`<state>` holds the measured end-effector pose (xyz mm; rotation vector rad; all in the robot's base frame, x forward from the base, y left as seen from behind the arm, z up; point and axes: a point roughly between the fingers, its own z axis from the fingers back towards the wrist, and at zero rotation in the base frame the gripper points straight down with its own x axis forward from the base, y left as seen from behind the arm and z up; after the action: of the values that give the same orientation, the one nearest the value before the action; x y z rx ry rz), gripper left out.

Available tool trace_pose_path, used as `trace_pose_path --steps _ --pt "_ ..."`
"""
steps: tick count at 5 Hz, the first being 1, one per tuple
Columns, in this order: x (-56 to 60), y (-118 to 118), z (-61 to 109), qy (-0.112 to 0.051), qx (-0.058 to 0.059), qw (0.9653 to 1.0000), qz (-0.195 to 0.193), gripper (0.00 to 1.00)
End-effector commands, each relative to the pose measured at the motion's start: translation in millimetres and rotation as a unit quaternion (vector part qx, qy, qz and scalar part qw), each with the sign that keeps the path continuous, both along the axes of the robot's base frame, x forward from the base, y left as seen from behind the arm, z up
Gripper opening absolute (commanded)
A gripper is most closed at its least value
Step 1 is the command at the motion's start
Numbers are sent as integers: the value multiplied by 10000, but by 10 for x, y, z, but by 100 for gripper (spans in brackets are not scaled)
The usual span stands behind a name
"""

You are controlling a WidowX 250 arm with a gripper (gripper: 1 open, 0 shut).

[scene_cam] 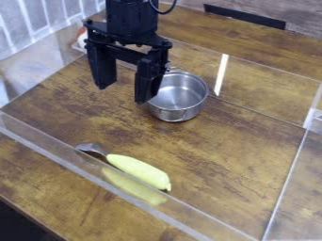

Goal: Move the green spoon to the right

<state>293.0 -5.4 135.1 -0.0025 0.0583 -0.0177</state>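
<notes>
The green spoon (136, 172) lies on the wooden table near the front, its yellow-green handle pointing right and its short grey bowl (90, 150) to the left. A clear plastic wall edge crosses in front of part of it. My black gripper (120, 88) hangs at the back, well behind the spoon, pointing straight down. It is open, and nothing sits between its two fingers (98, 68).
A small shiny metal pot (180, 95) stands just right of the gripper, close to its right finger. Clear plastic walls (292, 179) run along the front and the right side. Bare wood (239, 141) lies right of the spoon.
</notes>
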Motion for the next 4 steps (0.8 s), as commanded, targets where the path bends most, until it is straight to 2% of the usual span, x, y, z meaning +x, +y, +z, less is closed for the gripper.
trace_pose_path --steps 1,2,3,4 --pt "-42 -10 -135 143 -15 9998 -164 100" --pt "-83 -20 -267 272 -25 9983 -514 100" --pt "-82 -45 -421 272 21 9891 -1448 100" --pt "-85 -90 -588 227 55 9688 -2466 100"
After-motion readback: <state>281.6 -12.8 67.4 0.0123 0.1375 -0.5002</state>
